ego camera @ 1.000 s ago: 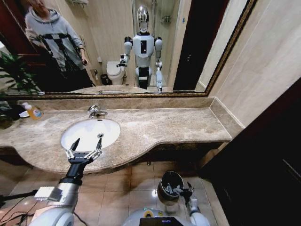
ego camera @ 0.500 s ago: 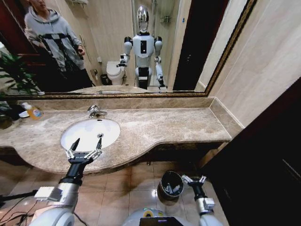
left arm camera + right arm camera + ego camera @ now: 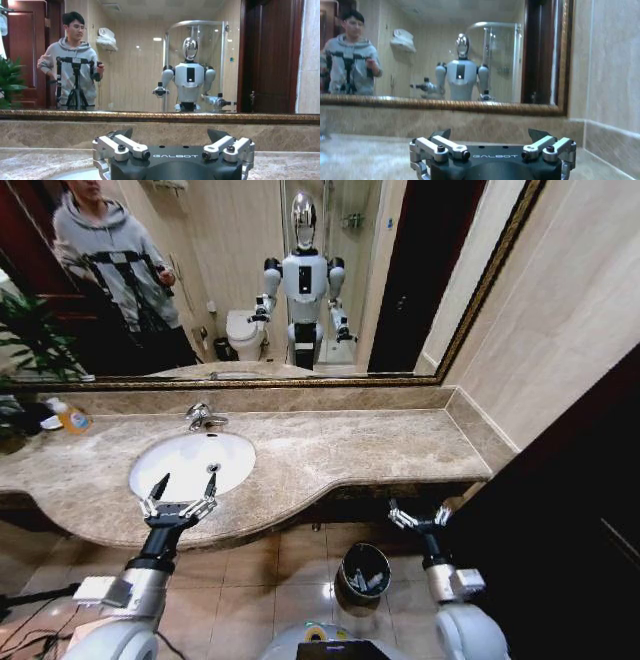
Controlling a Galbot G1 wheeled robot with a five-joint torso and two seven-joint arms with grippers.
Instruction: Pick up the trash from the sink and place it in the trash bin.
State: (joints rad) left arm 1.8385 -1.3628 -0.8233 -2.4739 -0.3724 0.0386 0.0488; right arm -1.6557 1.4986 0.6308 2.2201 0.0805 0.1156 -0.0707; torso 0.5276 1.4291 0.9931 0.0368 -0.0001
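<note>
Black trash bin (image 3: 364,571) holding trash (image 3: 366,582), white sink (image 3: 192,463) bare

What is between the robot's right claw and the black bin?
Nothing. In the head view the right gripper hangs open, and only bare floor tiles separate it from the trash bin lower down.

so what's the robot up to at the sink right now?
Both grippers are open and empty. The left gripper hangs over the near rim of the sink, whose basin looks bare. The right gripper is raised beside the counter edge, above the trash bin on the floor, which holds a few small items. Nothing is being carried.
</note>
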